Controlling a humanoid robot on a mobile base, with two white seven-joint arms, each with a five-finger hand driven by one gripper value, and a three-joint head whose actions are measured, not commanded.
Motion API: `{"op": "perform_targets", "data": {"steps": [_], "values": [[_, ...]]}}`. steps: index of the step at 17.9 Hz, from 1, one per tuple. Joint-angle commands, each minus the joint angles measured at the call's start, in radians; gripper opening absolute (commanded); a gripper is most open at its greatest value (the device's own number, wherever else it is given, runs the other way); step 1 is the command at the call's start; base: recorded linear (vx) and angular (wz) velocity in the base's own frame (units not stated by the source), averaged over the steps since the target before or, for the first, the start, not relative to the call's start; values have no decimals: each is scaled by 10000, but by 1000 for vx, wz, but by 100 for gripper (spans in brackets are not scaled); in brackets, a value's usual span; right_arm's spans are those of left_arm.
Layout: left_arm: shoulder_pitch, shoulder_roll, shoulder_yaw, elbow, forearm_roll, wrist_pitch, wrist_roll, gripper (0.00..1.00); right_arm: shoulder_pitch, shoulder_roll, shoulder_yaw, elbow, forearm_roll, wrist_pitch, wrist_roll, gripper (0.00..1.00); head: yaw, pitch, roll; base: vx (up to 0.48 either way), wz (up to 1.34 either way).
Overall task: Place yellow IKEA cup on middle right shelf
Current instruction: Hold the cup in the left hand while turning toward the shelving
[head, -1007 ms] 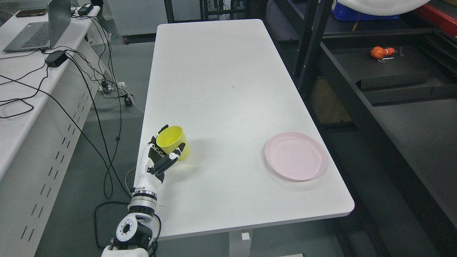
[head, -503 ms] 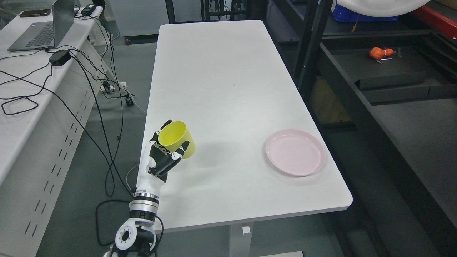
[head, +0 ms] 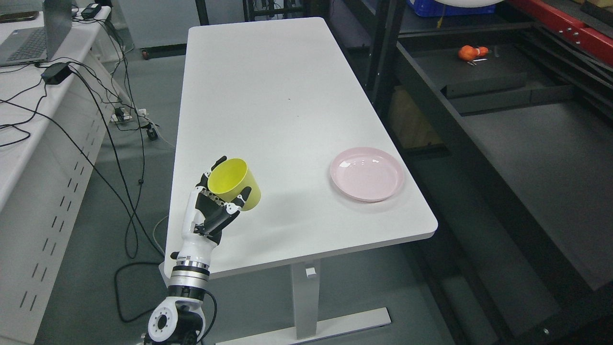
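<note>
The yellow cup [head: 235, 183] is held tilted above the near left part of the white table [head: 268, 96], its open mouth turned toward the camera. My left hand [head: 219, 203] is shut on it, fingers curled around its side from below and behind. The left arm rises from the bottom edge at the lower left. A dark metal shelf unit [head: 517, 143] stands along the table's right side. My right hand does not show in this view.
A pink plate [head: 367, 173] lies on the table near its right edge. An orange object [head: 470, 51] rests on a far shelf level. A side desk [head: 28, 110] with a laptop [head: 33, 33] and trailing cables stands at the left.
The cup has been lifted off the table in my left hand. The whole picture has shifted left and up, so the camera has moved and more floor and table leg show.
</note>
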Motion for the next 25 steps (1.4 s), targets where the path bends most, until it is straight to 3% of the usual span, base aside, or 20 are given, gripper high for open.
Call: {"op": "perform_targets", "data": {"steps": [1, 12, 25], "values": [[161, 174, 113, -617, 4, 13, 7, 0, 139, -175, 169, 0, -245, 6, -7, 100, 0, 0, 0, -149, -308], [192, 174, -285, -740, 4, 13, -23, 0, 139, -175, 169, 0, -245, 6, -7, 99, 0, 0, 0, -186, -655], [254, 174, -838, -755, 4, 13, -23, 0, 139, -175, 169, 0, -245, 6, -7, 99, 0, -2, 0, -183, -1093]]}}
